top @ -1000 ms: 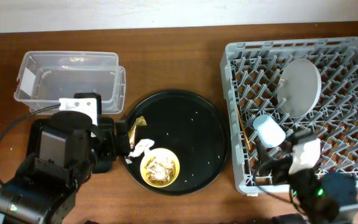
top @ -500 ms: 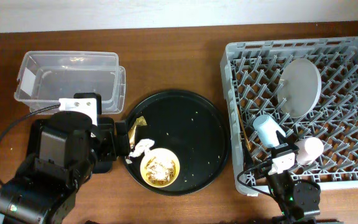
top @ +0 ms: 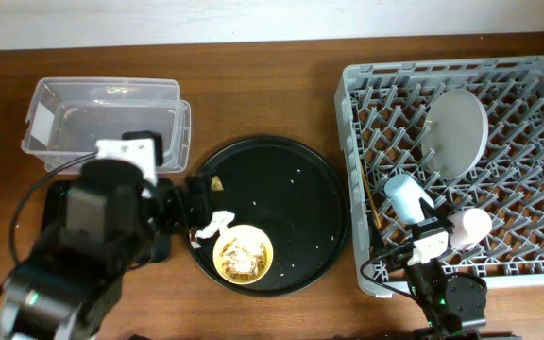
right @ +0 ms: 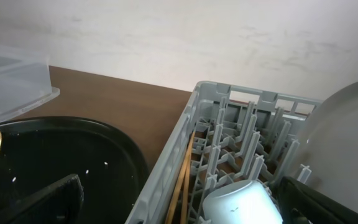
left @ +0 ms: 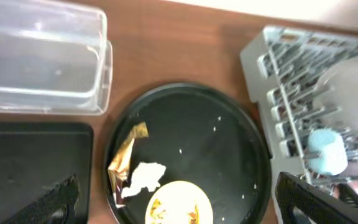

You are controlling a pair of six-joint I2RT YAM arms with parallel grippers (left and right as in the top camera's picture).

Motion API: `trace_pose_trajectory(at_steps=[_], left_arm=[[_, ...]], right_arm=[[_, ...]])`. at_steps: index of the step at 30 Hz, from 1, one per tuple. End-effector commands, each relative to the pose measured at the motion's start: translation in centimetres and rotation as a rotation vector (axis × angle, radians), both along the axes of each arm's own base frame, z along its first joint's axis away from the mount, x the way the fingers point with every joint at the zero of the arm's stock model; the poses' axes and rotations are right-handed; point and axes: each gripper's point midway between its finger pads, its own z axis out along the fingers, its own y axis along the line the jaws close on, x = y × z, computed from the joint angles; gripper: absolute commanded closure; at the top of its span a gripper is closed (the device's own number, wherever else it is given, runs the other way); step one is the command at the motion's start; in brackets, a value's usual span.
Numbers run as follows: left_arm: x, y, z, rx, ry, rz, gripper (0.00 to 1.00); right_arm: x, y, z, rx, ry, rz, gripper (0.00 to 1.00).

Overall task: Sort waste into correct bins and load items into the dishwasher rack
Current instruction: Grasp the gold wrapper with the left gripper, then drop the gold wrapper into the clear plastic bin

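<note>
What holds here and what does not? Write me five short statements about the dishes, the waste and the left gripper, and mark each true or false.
1. The yellow bowl sits in the large square grey plastic rack. False: it is on the large round black tray, with beige food scraps in it.
2. The pale grey-green round plate stands in the rack. True.
3. The crumpled white tissue lies in the clear rectangular plastic tub. False: it lies on the round tray, beside the bowl.
4. The small light-blue cup and the small pink cup are both in the rack. True.
5. The left gripper holds the gold-brown snack wrapper. False: it is open, and the wrapper lies on the round tray.
</note>
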Motion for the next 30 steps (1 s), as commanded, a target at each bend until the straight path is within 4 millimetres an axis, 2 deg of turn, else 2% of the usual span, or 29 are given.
trace_pose_trajectory(at_steps=[1,4,9,10,11,12,14,15,16,17,19,20,21,25,26,27,29,30], left_arm=[[2.4,-2.9,-7.7,0.087,0.268,-0.070,0.01],[4.3,-4.3,-14.0,0.189,0.452,-0.103,0.04],[7.3,-0.6,-23.6,0.523,0.630,0.039,0.10],[8.1,-0.7,-24.8,0.545,0.627,0.031,0.17],[8.6,-1.0,-25.9,0.564,0.630,-0.006,0.20],[8.8,-1.0,-27.1,0.588,0.646,-0.038,0.22],[8.9,-0.8,-29.5,0.619,0.686,-0.038,0.34],[9.1,-0.9,-30.1,0.619,0.691,-0.037,0.40],[9.1,-1.0,-30.3,0.616,0.691,-0.038,0.50],[9.2,-1.0,-30.2,0.615,0.688,-0.038,0.66],[9.8,-1.3,-29.1,0.611,0.678,-0.037,0.91],[10.1,-1.4,-28.2,0.610,0.676,-0.036,0.96],[10.7,-1.7,-26.7,0.606,0.669,-0.035,0.99],[14.2,-2.7,-18.7,0.579,0.552,-0.002,0.99],[15.9,-1.6,-15.4,0.599,0.476,0.055,0.99],[17.3,0.1,-13.6,0.607,0.426,0.119,0.99],[18.8,3.0,-12.9,0.585,0.400,0.208,0.99],[19.8,5.4,-13.0,0.545,0.394,0.281,0.99]], right_arm=[[0.0,0.0,-0.2,-0.003,-0.002,0.002,0.02],[0.0,0.0,-0.2,-0.003,-0.002,0.002,0.02],[0.0,0.0,-0.2,-0.003,-0.002,0.002,0.02],[0.0,0.0,-0.2,-0.003,-0.002,0.002,0.02],[0.0,0.0,-0.2,-0.003,-0.002,0.001,0.02],[0.0,0.0,-0.2,-0.003,-0.002,0.001,0.02],[0.0,0.0,-0.2,-0.003,-0.002,0.002,0.02],[0.0,0.0,-0.2,-0.003,-0.002,0.002,0.02],[0.0,0.0,-0.2,-0.003,-0.002,0.002,0.02],[0.0,0.0,-0.2,-0.003,-0.002,0.002,0.02],[0.0,0.0,-0.2,-0.003,-0.002,0.001,0.02],[0.0,0.0,-0.2,-0.003,-0.002,0.001,0.02],[0.0,0.0,-0.2,-0.003,-0.002,0.001,0.02],[0.0,0.0,-0.2,-0.003,-0.002,0.001,0.02],[0.0,0.0,-0.2,-0.003,-0.002,0.001,0.02],[0.0,0.0,-0.2,-0.003,-0.002,0.001,0.02],[0.0,0.0,-0.2,-0.003,-0.002,0.002,0.02],[0.0,0.0,-0.2,-0.003,-0.002,0.002,0.02]])
